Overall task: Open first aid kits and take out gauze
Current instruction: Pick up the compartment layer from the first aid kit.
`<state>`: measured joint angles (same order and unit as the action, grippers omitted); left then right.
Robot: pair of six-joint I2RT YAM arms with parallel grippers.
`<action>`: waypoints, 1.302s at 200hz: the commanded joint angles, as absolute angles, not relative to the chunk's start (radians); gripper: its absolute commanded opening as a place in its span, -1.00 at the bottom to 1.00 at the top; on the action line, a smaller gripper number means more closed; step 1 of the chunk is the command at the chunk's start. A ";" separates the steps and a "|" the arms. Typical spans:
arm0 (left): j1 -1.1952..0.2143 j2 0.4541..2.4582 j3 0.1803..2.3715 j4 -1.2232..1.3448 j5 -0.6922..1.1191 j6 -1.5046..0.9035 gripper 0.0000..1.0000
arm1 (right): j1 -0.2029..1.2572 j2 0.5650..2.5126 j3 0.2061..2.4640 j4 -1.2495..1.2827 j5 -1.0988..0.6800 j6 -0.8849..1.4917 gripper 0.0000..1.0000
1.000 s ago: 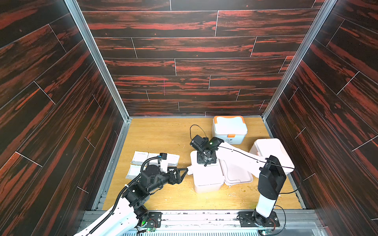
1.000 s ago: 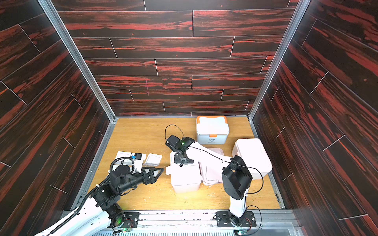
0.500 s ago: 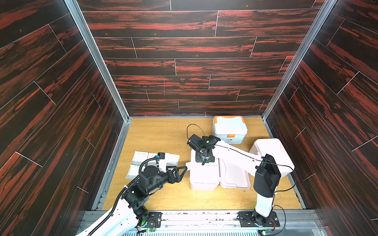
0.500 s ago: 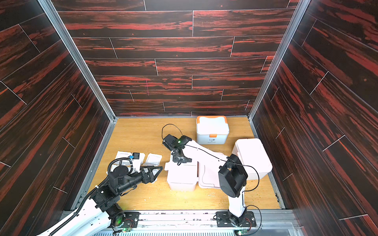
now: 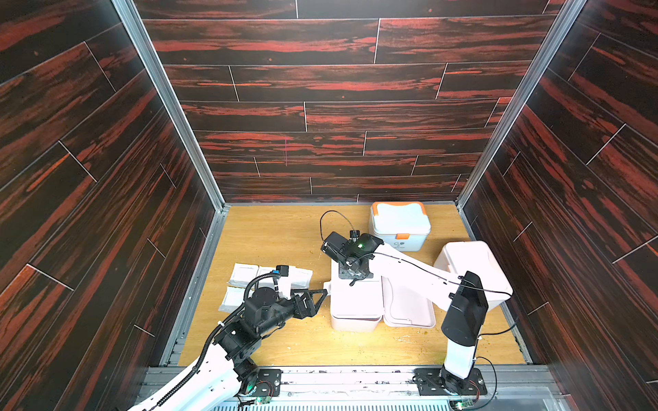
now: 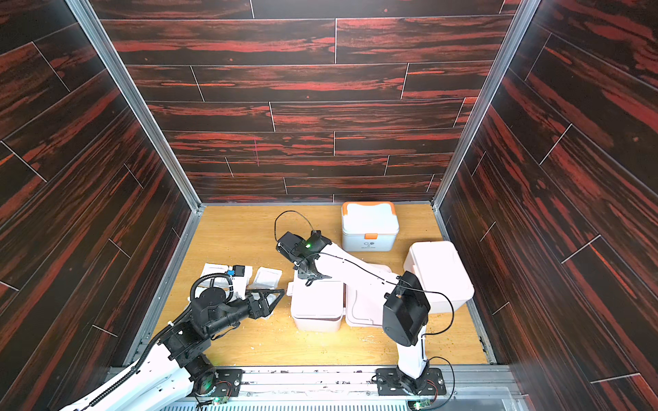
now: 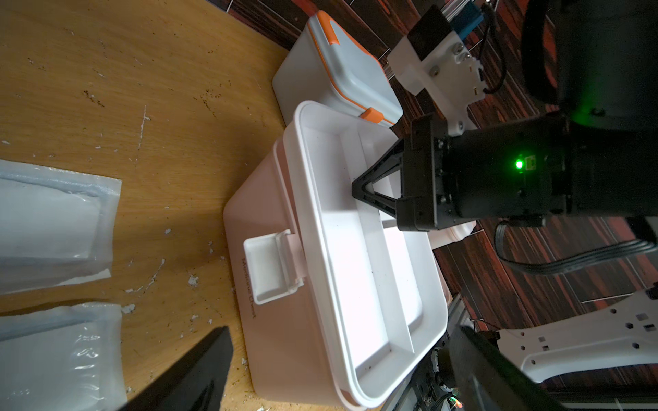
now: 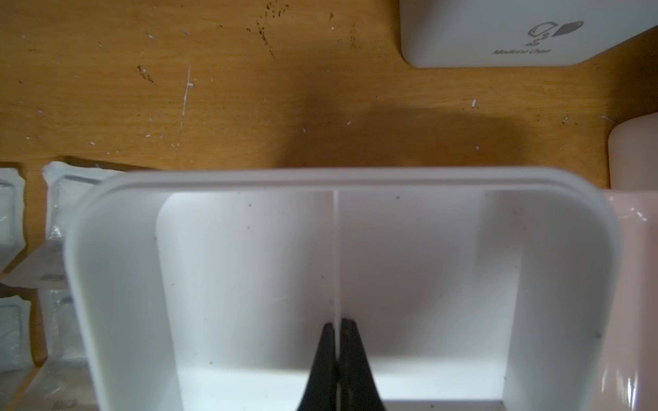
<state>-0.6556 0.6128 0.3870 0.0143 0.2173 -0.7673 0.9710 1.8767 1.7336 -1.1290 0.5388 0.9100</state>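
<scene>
While open, kit (image 5: 352, 322) around right gripper (image 8: 337, 323)

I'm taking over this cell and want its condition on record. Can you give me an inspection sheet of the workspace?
Surface: wooden table, scuffed.
Job's things: middle kit open, lid flat beside it, white tray on top looks empty; orange-trimmed kit and pink kit closed; gauze packets lie on the table near the left arm.
Clutter: white flecks and dark crumbs scattered on the table.
Pincers: left pincer open, holding nothing, near the open kit's latch; right pincer shut on the tray's divider.
Cables: black cable loops above the right wrist; ribbed hose along the left arm.
Surroundings: dark red wood-look walls on three sides; metal rail in front.
</scene>
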 commanded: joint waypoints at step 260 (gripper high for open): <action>-0.657 0.336 0.501 0.038 0.003 -0.586 1.00 | 0.854 0.271 0.837 -0.465 0.867 0.423 -1.00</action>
<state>-0.6556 0.3737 0.5430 -0.0269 0.0410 -0.5949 0.8570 0.3389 0.8680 -0.5369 0.8097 0.4267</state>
